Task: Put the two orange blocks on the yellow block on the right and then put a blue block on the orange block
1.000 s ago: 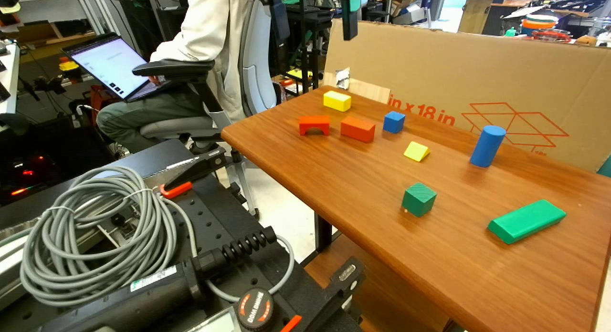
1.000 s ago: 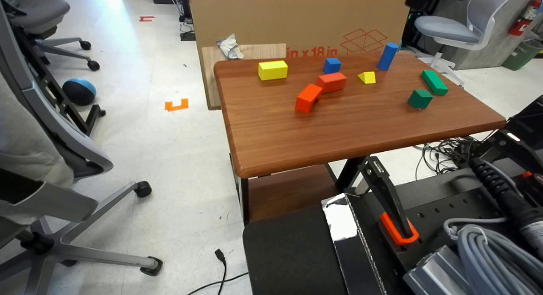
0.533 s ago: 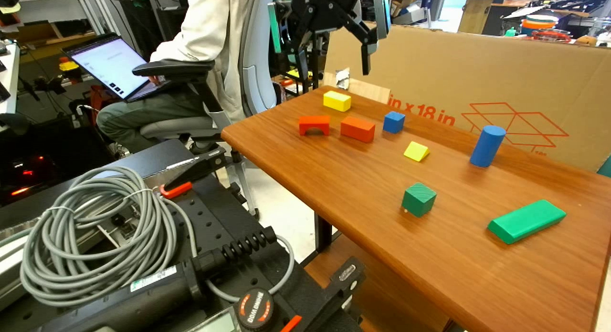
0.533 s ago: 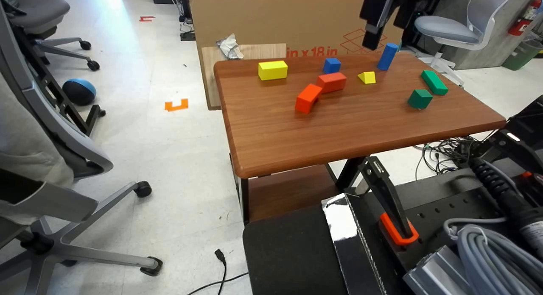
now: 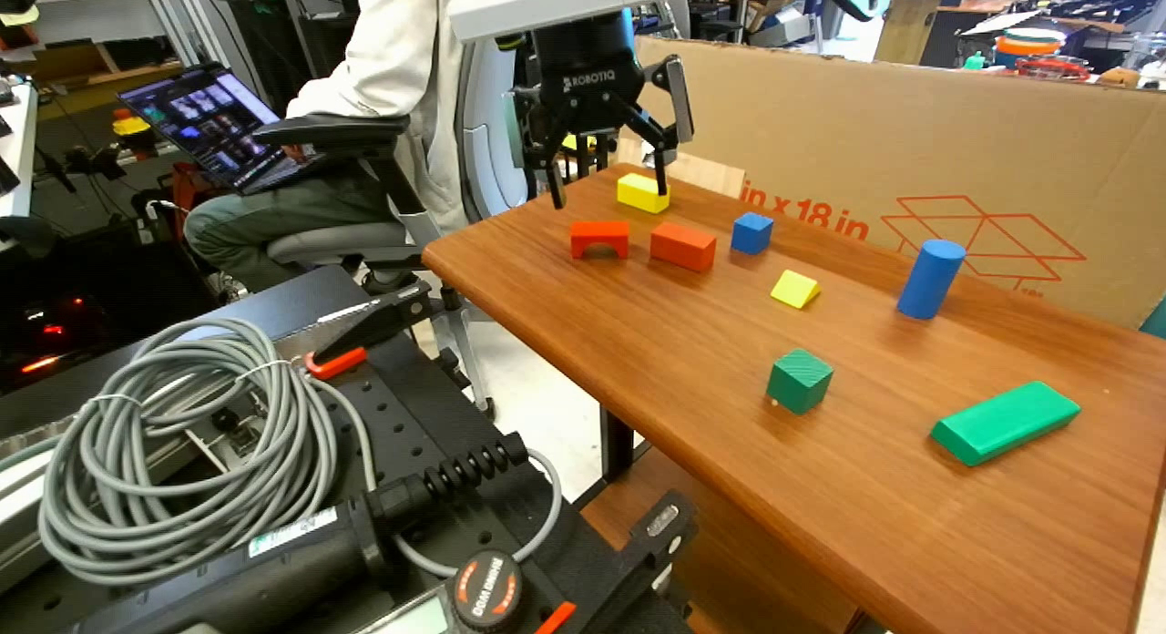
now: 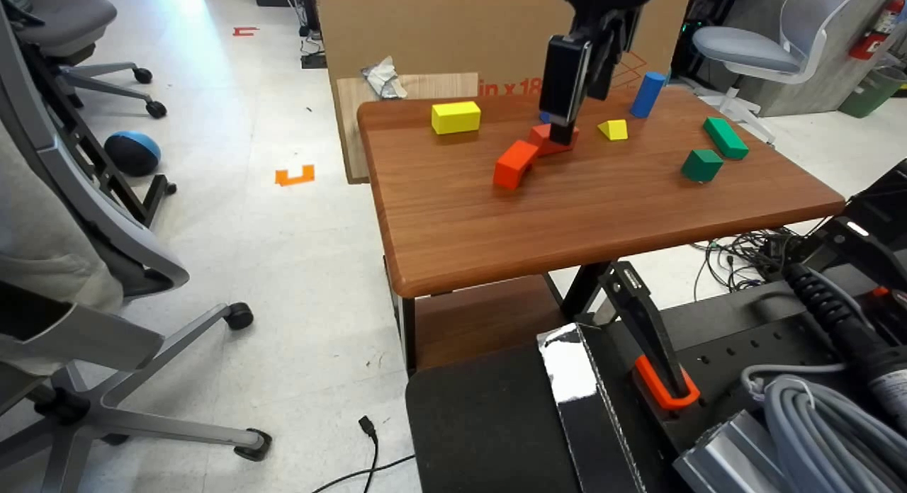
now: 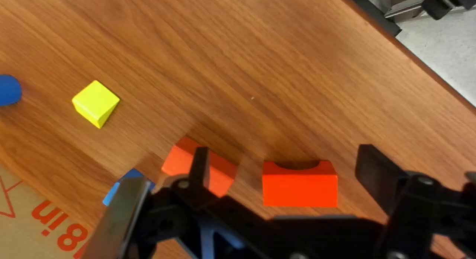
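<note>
Above the table (image 5: 638, 333), at the upper centre of an exterior view, I have the claw (image 5: 608, 195) spread wide, gripping nothing. I judge the step in hand to be picking up the arched orange block (image 7: 299, 186); no stacking is done yet.

To do it well, I would shift the claw toward the right of the wrist frame before lowering, since the block sits nearer the finger at frame right (image 7: 376, 175) and an off-centre close would probably drag it. That should also spare the rectangular orange block (image 7: 220, 175), which the finger at frame left (image 7: 202, 162) overlaps there and might come down on. Then I want a straight drop, a gentle squeeze on the two short ends and a level lift.

Relative to the claw, the arched orange block lies below it, between the fingers as the wrist frame shows them, at lower centre, its length running from one toward the other. The rectangular orange block is just to its left. The yellow rectangular block (image 6: 455, 117), the likely base, is well to the left of the claw in an exterior view; the blue cube (image 5: 751, 233) is to the right of the claw in an exterior view.
</note>
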`<state>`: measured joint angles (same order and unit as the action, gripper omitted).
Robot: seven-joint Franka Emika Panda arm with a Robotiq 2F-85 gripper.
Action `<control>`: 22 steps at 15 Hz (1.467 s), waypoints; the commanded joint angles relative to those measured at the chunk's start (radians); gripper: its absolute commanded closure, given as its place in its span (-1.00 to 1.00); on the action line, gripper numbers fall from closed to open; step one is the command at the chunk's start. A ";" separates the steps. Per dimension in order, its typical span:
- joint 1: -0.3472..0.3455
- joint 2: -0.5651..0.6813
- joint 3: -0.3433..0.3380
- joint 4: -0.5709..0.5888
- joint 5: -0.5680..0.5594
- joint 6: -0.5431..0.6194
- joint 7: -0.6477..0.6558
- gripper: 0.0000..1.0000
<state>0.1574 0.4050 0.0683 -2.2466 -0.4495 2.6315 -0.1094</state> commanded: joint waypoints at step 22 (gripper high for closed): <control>-0.051 0.202 0.086 0.213 0.207 -0.085 -0.184 0.17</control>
<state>0.1633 0.6382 0.1096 -2.0309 -0.3275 2.6088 -0.2609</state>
